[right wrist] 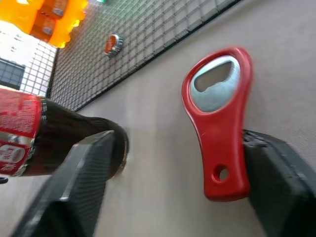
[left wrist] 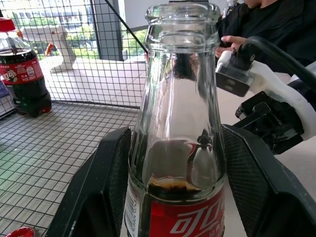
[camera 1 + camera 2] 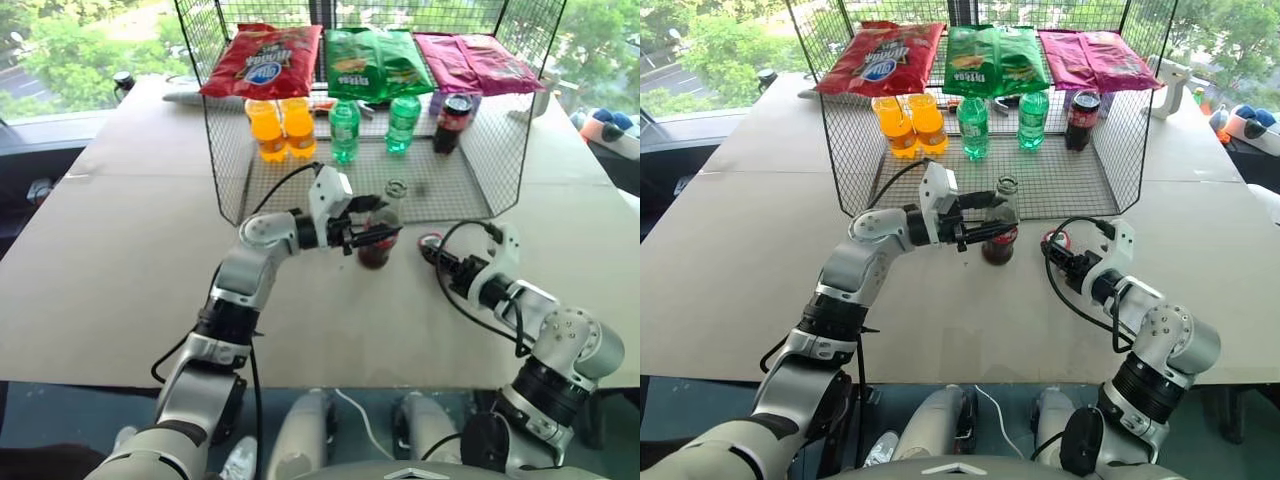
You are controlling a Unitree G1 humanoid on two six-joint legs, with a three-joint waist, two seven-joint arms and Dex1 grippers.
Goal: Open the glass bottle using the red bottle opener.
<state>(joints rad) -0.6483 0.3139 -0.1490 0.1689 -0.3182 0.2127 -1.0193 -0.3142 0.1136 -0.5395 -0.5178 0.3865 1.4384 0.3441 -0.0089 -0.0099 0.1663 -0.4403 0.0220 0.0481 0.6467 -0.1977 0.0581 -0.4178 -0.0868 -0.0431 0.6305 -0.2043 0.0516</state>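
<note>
The glass bottle (image 3: 381,232) stands upright on the table just in front of the wire cage, dark cola low inside it and a red label band around it. Its mouth (image 2: 182,19) is bare, with no cap on it. My left gripper (image 3: 374,233) reaches in from the left and is shut on the bottle's body, one black finger (image 2: 103,182) on each side. The red bottle opener (image 1: 217,123) lies flat on the table to the right of the bottle. My right gripper (image 1: 175,148) is open around it, and the handle rests against one finger (image 1: 276,182).
A wire mesh cage (image 3: 455,190) stands behind the bottle with orange bottles (image 3: 281,128), green bottles (image 3: 344,130) and a cola bottle (image 3: 452,122) inside, and snack bags (image 3: 375,62) on top. A bottle cap (image 1: 113,44) lies on its mesh floor. A person in black (image 2: 276,19) is beyond the table.
</note>
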